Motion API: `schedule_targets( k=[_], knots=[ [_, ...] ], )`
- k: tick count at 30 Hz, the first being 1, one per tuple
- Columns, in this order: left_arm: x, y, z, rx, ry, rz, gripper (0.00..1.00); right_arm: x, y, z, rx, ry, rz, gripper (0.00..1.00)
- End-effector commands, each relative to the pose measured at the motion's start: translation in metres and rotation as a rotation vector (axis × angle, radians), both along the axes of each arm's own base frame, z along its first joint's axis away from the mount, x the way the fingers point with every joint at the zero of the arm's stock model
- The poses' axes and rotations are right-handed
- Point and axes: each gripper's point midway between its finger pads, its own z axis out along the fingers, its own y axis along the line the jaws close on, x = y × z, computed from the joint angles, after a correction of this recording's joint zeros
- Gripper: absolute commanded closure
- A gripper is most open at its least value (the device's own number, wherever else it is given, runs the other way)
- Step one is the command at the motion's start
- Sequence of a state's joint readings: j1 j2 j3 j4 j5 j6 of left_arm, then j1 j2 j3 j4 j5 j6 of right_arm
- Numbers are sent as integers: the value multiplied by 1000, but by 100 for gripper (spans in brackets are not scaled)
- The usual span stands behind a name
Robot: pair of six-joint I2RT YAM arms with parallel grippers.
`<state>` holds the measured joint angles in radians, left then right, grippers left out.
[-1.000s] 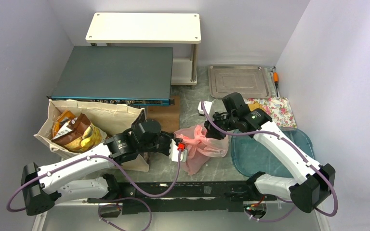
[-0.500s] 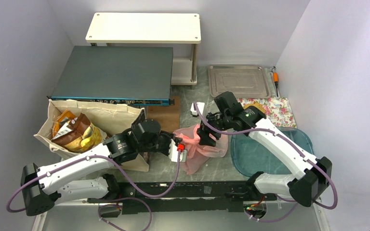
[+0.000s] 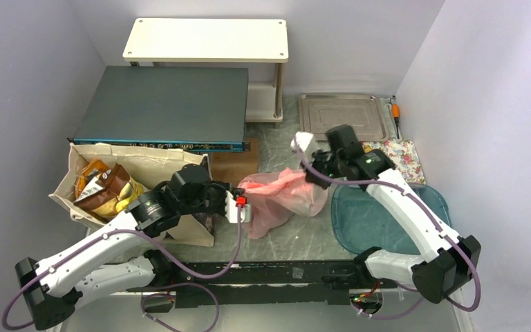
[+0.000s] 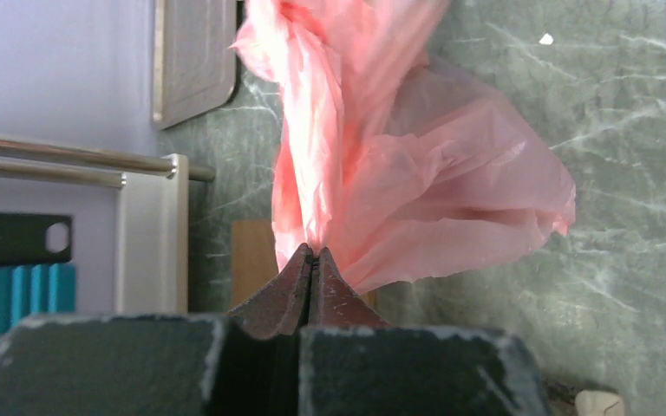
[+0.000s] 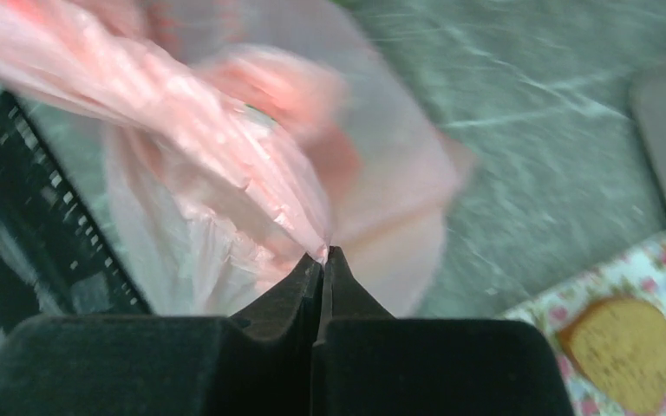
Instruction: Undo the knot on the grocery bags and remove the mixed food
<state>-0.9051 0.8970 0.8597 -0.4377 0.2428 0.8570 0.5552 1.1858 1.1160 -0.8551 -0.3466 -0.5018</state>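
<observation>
Pink bag film sits pinched in both tools: left tool clamped tight on a twisted strand, right tool likewise closed on a fold (its view is blurred). Between them it stretches over the marbled surface; behind the left tool stands the canvas tote.

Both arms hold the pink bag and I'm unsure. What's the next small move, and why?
Probably draw the pincers gently apart. The left pincer and right pincer are each shut on the pink bag, which spans between them; a light pull might tauten it and expose the knot, which no view shows clearly.
</observation>
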Motion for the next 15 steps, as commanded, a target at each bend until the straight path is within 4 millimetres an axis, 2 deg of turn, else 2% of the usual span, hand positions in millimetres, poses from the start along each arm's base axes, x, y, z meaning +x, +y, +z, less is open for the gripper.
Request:
schedule_targets(
  k=[1,4,9,12,15],
  knots=[
    [-16,18,17,8,-56,-74,100,53,-38,56,137,-112,-279,100],
    [-25,27,-6,61,-79,-123,100,62,-47,62,228,-82,-357,100],
    [-26,42,-57,190,-115,-153,100,51,-45,55,300,-52,-368,100],
    [-31,44,-63,199,-113,-175,100,41,-44,55,318,-48,-341,100],
    [-31,42,-56,184,-111,-174,100,33,-36,61,352,-9,-300,100]
  ],
)
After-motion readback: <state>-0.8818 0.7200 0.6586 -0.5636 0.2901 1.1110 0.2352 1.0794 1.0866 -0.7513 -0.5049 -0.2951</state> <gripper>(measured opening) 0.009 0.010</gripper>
